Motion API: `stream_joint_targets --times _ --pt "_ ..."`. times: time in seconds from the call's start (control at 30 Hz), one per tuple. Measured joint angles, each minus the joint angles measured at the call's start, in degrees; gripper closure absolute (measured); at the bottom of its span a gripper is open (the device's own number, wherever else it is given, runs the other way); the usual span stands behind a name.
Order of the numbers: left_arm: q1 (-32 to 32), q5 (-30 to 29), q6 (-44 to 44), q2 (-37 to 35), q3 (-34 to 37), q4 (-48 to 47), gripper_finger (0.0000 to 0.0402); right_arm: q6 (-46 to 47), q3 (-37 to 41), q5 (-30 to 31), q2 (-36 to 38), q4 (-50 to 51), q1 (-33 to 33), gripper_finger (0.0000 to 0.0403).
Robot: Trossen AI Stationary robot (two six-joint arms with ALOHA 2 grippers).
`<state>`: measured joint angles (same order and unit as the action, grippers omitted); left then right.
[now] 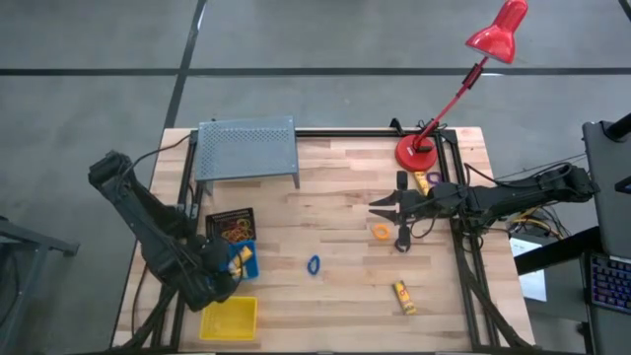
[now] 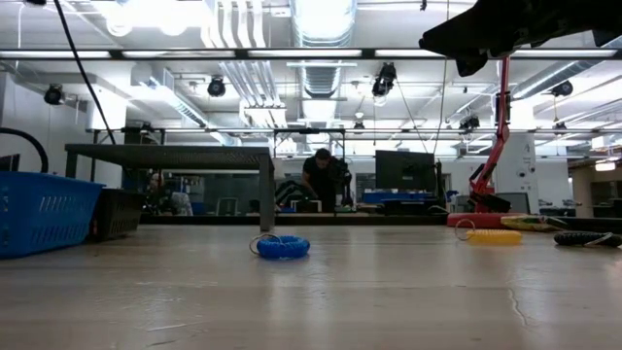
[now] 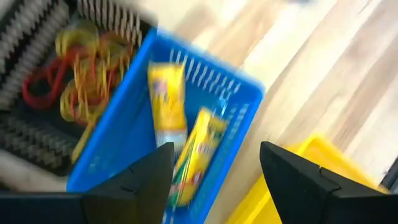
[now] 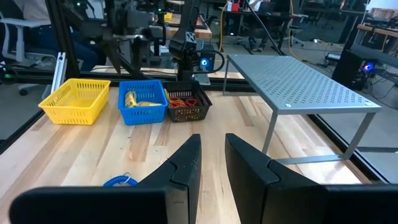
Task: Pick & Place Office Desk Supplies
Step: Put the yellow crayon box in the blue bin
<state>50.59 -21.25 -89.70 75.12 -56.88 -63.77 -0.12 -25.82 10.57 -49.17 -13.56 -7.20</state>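
The office desk supplies lie scattered: yellow tubes [image 3: 169,106] in the blue bin [image 1: 246,262] at lower left under the left gripper [image 3: 214,171], its jaws wide and empty; a blue ring [image 1: 314,264] lies mid-frame, light and springy, best pinched across its rim; the right gripper [image 1: 386,211], right of centre, holds nothing, fingers nearly together; the black bin's contents [image 3: 84,65] are blurred.

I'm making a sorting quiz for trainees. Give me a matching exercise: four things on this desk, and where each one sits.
Things:
1. rubber bands
2. two yellow tubes
3. blue ring
4. lamp

Places:
A. bare wood, mid-table
B. black bin
C. far right corner of the table
D. blue bin

Pairs: 1-B, 2-D, 3-A, 4-C
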Motion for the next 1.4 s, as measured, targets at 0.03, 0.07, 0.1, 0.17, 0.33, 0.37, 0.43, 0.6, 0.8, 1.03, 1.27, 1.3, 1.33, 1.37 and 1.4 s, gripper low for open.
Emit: stream_joint_targets --times 0.03,0.07,0.1,0.17,0.33,0.37,0.43,0.6,0.8,1.03,1.27,1.3,1.33,1.37,1.4 --pt "0.00 -2.59 0.61 -0.39 -0.28 0.23 0.0159 -0.04 0.00 0.00 -0.02 0.02 -0.02 0.0335" --pt "0.00 -5.35 1.28 -0.93 -0.47 0.81 0.0158 -0.03 0.00 0.02 -0.02 0.00 0.00 0.0335" --pt "0.00 -8.40 1.63 -1.48 -0.54 1.47 0.0158 0.05 0.00 0.02 0.00 0.00 -0.01 0.0335" --pt "0.00 -15.08 3.60 -2.82 -0.55 3.44 0.0157 -0.01 0.00 0.01 -0.01 0.01 -0.01 0.0335" --pt "-0.49 -28.83 29.10 -8.76 -0.51 17.57 0.0164 -0.07 0.00 0.00 0.00 0.02 0.00 0.0335" --pt "-0.91 -29.74 35.52 -10.17 -0.26 21.49 0.0165 -0.07 0.00 0.01 0.00 0.02 0.00 0.0335" --pt "-1.81 -30.24 47.23 -13.26 0.84 29.17 0.0167 -0.07 0.00 0.00 -0.01 0.01 -0.01 0.0335" --pt "-6.62 -23.22 68.98 -21.95 7.56 49.01 0.0169 -0.02 0.00 0.02 -0.02 0.02 -0.02 0.0335" --pt "-18.82 -0.50 82.42 -32.16 19.11 66.21 0.0169 -0.04 0.00 0.00 0.00 0.02 -0.02 0.0335" --pt "-28.24 6.15 83.12 -40.53 22.09 65.54 0.0169 0.00 0.00 0.00 0.00 0.00 -0.02 0.0335" --pt "-29.31 2.59 83.85 -46.02 22.09 55.53 0.0169 0.03 0.00 0.02 0.00 0.00 0.00 0.0335" --pt "-29.31 2.46 83.39 -46.61 22.09 54.10 0.0169 -0.03 0.00 0.01 0.00 0.00 0.00 0.0335" --pt "-29.31 2.39 83.08 -47.08 22.09 53.08 0.0169 -0.04 0.00 0.01 0.00 0.00 -0.02 0.0335" --pt "-29.31 2.37 82.26 -47.49 22.09 52.46 0.0169 -0.01 0.00 0.00 -0.01 0.00 -0.02 0.0335" --pt "-29.31 2.35 81.50 -47.69 22.09 52.30 0.0169 0.04 0.00 0.00 -0.01 0.00 -0.01 0.0335"
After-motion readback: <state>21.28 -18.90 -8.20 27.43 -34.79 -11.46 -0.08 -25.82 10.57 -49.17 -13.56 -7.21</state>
